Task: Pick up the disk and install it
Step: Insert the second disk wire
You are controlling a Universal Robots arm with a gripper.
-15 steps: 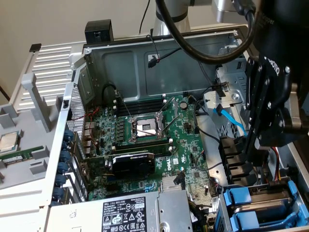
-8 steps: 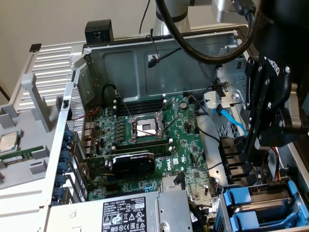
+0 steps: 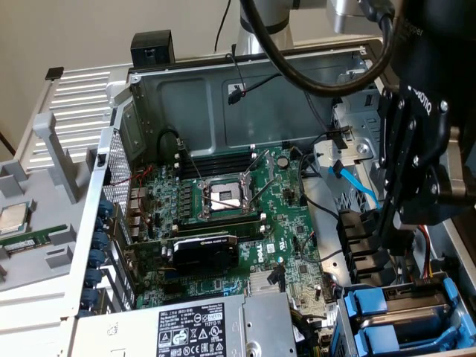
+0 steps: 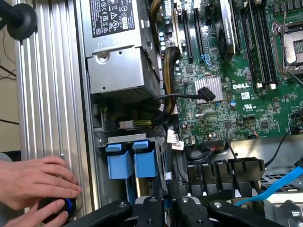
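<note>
Scene: an open desktop computer case (image 3: 111,186) with a green motherboard (image 3: 245,216) in the middle of the exterior view.

Gripper: the black gripper (image 3: 390,223) hangs at three o'clock in the exterior view, over the drive bay. In the wrist view its fingers (image 4: 152,208) are pressed close together. A thin blue sliver shows between them, and I cannot tell whether it is being pinched.

The disk: I take it to be the disk (image 3: 413,314) at five o'clock in the exterior view. It is a silver-grey face between blue rails, sitting in the bay just below the gripper. In the wrist view its blue front (image 4: 144,163) lies just ahead of the fingers.

Neighbour: another blue carrier (image 3: 375,341) lies touching it, on the side away from the gripper.

Step in hand, as I judge it: seating the disk in its bay.

Doing it well: keep the carrier square to the bay and press straight along the slot, not at a slant. A tilted push would likely jam it against the neighbour.

Hazards: a blue flat cable (image 3: 357,186) hangs at ten o'clock from the gripper and could snag on it.

Person: a hand (image 4: 38,182) rests on a round knob (image 4: 59,208) outside the case wall, apart from the gripper.
</note>
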